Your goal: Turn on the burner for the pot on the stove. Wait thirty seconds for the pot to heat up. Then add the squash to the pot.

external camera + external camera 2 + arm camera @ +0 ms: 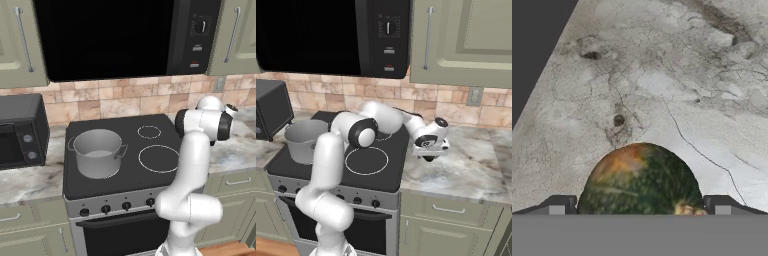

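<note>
In the left base view, the pot [98, 152] stands on the front-left part of the stove [120, 192], covering its burner, with nothing visible inside it. The knobs [116, 206] sit in a row on the silver front panel; whether the pot's burner is on cannot be read from the glass, which shows no glow. The arm reaches right, over the marble counter [235, 145]. In the right base view, the gripper [428, 158] hangs low over the counter just right of the stove edge, pointing down, well apart from the pot [302, 140]. In the hand view, the squash [642, 180] lies on the counter [677, 85] directly below the hand, between the two fingertips [558, 206], which stand spread wide on either side of it and are closed against its sides. Judged status: the squash has not been picked up and the pot holds no squash. The pick, the carry to the pot and the release remain. The burner and waiting steps are presumably finished, given the approach to the squash, but the frames do not confirm this.
</note>
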Robot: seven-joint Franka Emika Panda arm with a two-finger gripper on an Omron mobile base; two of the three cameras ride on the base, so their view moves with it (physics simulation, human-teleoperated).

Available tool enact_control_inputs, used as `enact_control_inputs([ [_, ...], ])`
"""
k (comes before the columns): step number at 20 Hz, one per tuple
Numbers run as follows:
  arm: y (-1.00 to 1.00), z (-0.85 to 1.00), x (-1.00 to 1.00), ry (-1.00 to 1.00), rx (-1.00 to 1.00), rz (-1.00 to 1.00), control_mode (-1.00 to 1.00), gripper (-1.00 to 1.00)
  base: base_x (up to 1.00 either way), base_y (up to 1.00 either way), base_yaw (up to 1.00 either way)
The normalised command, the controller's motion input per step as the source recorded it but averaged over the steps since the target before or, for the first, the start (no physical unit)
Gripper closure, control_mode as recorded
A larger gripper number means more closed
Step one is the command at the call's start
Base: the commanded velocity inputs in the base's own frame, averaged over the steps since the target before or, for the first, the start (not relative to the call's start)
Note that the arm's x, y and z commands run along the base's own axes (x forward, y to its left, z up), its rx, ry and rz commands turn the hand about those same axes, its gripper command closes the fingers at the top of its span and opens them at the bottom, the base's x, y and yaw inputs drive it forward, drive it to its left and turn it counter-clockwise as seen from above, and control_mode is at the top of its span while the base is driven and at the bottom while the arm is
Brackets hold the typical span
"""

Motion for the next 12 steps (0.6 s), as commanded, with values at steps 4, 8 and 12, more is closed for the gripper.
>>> enact_control_inputs([
  [4,0.0,-0.26,0.22,0.0,0.0,0.07,-1.0,-1.0,0.0,0.0,0.0],
  [8,0.01,-0.16,0.09,-0.01,0.0,0.05,-1.0,1.0,0.0,0.0,0.0],
  [12,0.0,-0.14,0.0,-0.03,0.0,0.05,-1.0,1.0,0.0,0.0,0.0],
])
